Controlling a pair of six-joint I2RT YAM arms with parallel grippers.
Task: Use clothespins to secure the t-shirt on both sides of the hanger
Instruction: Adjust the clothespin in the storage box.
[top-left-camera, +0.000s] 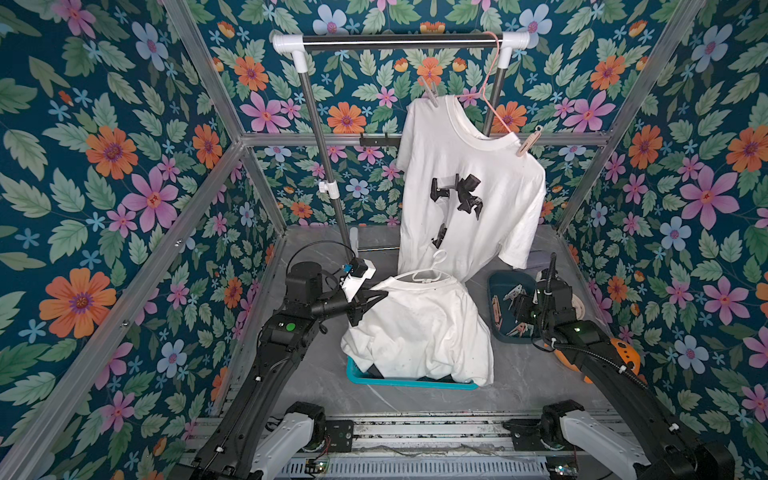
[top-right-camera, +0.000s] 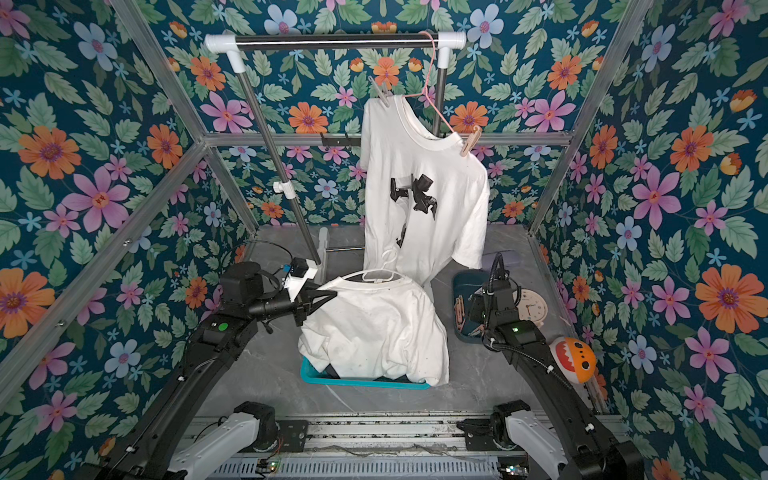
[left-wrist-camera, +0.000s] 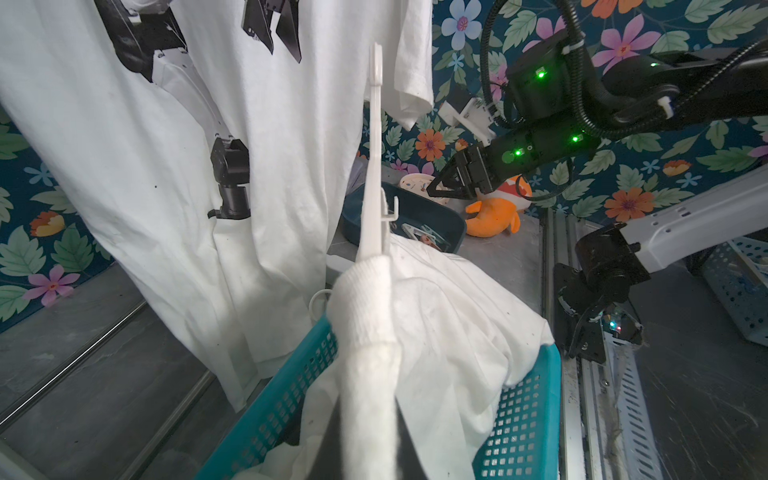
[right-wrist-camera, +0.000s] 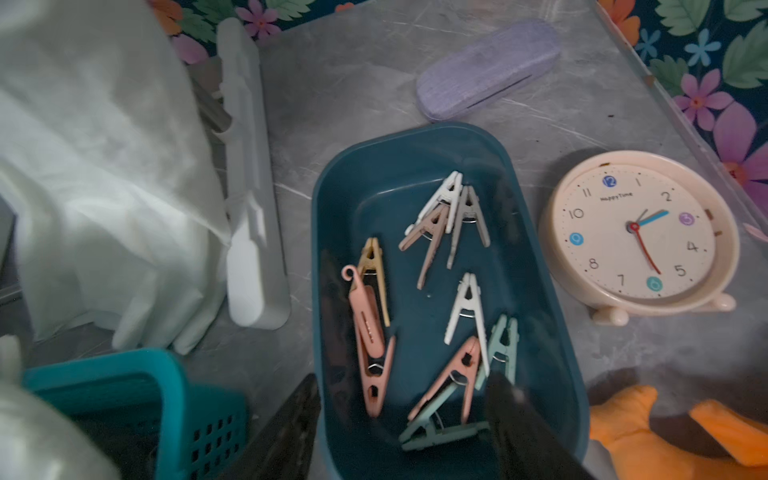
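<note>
Grey tabletop (top-left-camera: 519, 374); L gripper (top-left-camera: 380, 296) pinching t-shirt (top-left-camera: 419, 328) shoulder; R gripper (right-wrist-camera: 402, 378) spread over clothespins (right-wrist-camera: 467, 307).

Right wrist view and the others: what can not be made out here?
- Right gripper: in the right wrist view its fingers are blurred and cut off by the edge.
- Left gripper: in the left wrist view its tips are hidden under the white cotton t-shirt.
- Teal plastic mesh basket: in both top views that t-shirt covers its inside.

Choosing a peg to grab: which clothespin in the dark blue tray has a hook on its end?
The salmon-pink clothespin lying against the yellow one; only it ends in a small curled hook, the rest have plain ends.
</note>
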